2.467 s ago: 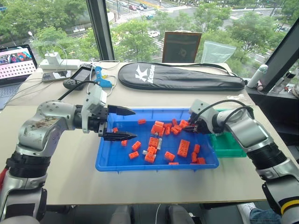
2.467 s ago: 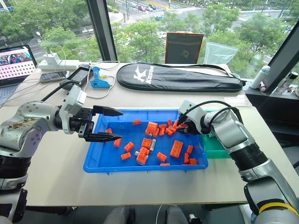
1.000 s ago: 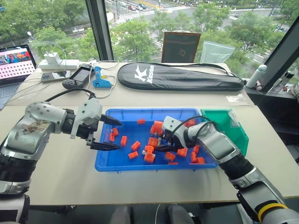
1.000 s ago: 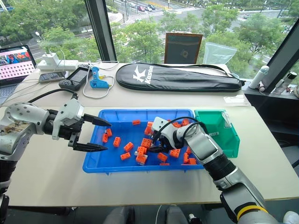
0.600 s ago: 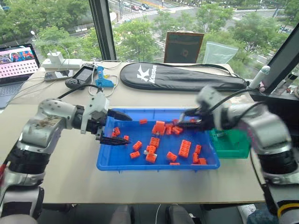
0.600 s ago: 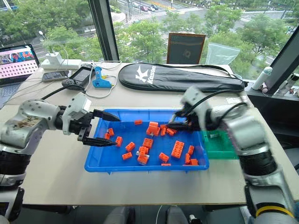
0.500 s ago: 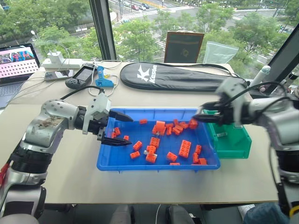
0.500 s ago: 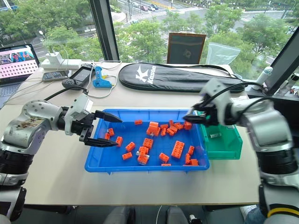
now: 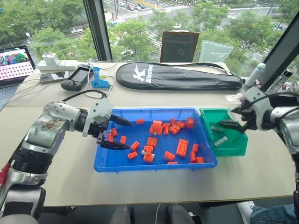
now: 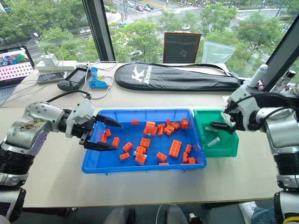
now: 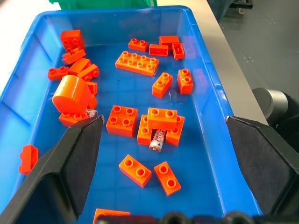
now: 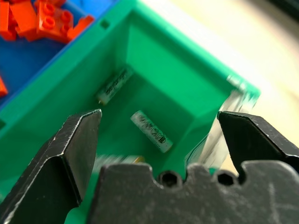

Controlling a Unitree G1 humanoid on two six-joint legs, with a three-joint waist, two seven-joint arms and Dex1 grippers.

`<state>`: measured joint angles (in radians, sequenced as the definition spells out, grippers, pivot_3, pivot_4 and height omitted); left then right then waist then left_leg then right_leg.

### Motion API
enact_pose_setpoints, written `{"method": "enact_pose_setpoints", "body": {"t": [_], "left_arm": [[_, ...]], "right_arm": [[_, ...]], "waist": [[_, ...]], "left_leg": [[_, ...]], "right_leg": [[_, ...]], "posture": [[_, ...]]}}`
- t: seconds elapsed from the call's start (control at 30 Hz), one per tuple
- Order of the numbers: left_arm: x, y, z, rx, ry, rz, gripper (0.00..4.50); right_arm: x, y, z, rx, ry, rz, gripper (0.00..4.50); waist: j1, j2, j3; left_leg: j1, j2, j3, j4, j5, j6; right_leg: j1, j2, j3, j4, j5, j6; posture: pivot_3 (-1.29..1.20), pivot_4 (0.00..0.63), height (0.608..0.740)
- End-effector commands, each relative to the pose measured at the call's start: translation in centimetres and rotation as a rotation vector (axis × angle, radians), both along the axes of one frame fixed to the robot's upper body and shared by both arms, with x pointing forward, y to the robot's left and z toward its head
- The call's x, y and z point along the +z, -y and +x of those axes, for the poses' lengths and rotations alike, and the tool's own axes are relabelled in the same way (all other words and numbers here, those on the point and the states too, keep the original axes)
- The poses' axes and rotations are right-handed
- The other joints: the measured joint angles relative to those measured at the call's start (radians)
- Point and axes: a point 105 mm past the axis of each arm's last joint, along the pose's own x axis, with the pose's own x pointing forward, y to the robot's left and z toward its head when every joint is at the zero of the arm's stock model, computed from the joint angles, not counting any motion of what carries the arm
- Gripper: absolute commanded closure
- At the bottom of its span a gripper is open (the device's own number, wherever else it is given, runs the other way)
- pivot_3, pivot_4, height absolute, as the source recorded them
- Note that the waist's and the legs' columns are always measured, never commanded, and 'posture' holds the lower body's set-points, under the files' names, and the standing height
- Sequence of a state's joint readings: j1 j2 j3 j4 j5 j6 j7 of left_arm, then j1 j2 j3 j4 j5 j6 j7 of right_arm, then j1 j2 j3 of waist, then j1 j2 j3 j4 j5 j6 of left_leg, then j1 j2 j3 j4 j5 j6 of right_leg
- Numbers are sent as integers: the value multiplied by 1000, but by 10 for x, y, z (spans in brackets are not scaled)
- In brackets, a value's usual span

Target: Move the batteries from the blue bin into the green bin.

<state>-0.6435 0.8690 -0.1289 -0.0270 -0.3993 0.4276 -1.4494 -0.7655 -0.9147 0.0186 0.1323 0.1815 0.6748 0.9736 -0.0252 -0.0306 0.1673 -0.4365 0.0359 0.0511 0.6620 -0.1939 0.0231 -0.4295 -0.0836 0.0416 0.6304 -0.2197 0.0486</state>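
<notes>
The blue bin (image 9: 154, 166) lies mid-table, strewn with orange bricks (image 9: 183, 147). One of the batteries (image 11: 157, 139) lies in it, half under a brick. My left gripper (image 9: 121, 134) hovers open and empty over the bin's left end. The green bin (image 9: 235, 149) stands against the blue bin's right end. My right gripper (image 9: 228, 118) hangs open and empty just above it. Looking along its fingers, two batteries (image 12: 148, 131) (image 12: 115, 85) lie loose on the green floor, and a third pale shape shows blurred at the finger base.
A black racket bag (image 9: 177, 77) lies across the back of the table. A game controller (image 9: 74, 79), blue glue gun (image 9: 99, 79), power strip (image 9: 56, 63) and laptop (image 9: 14, 63) sit back left. A white bottle (image 9: 254, 74) stands back right, near the table's edge.
My right gripper rose from among the bricks in the blue bin, swung right over the green bin and opened. The left gripper has come down a little and tilted.
</notes>
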Motion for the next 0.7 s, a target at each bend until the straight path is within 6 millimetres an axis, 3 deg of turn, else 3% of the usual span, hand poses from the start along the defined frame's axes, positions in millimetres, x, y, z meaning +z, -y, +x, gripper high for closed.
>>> {"method": "enact_pose_setpoints", "body": {"t": [0.03,0.17,0.27,0.33,0.57,0.7], "left_arm": [[12,-4,5,36,97,3,0],[14,-10,12,89,132,15,0],[14,-14,16,114,150,28,0],[14,-14,16,122,154,28,0],[15,-15,7,112,133,6,0],[18,-15,4,110,124,-9,0]], "right_arm": [[14,-74,-15,292,40,79,42],[-8,-131,-31,479,-42,131,42],[-26,-151,-30,506,-64,127,42],[-30,-164,-26,516,-89,214,42],[-52,-162,4,440,-83,159,42],[-61,-161,10,429,-99,147,42]], "waist": [[-2,0,0],[6,0,0],[16,0,0],[23,0,0],[18,0,0],[11,0,0]], "left_leg": [[0,0,-1,0,0,0],[-1,1,-2,0,0,0],[-2,1,-2,0,0,0],[-3,0,-3,0,0,0],[-3,0,-3,1,0,0],[-3,2,-3,1,0,0]], "right_leg": [[0,1,0,0,0,0],[0,2,0,0,0,0],[0,2,0,0,0,0],[0,2,0,-1,0,0],[0,2,0,0,0,0],[0,4,0,0,0,0]], "posture": [[0,150,740],[0,150,740],[0,150,740],[0,150,740],[0,150,740],[0,150,740]]}}
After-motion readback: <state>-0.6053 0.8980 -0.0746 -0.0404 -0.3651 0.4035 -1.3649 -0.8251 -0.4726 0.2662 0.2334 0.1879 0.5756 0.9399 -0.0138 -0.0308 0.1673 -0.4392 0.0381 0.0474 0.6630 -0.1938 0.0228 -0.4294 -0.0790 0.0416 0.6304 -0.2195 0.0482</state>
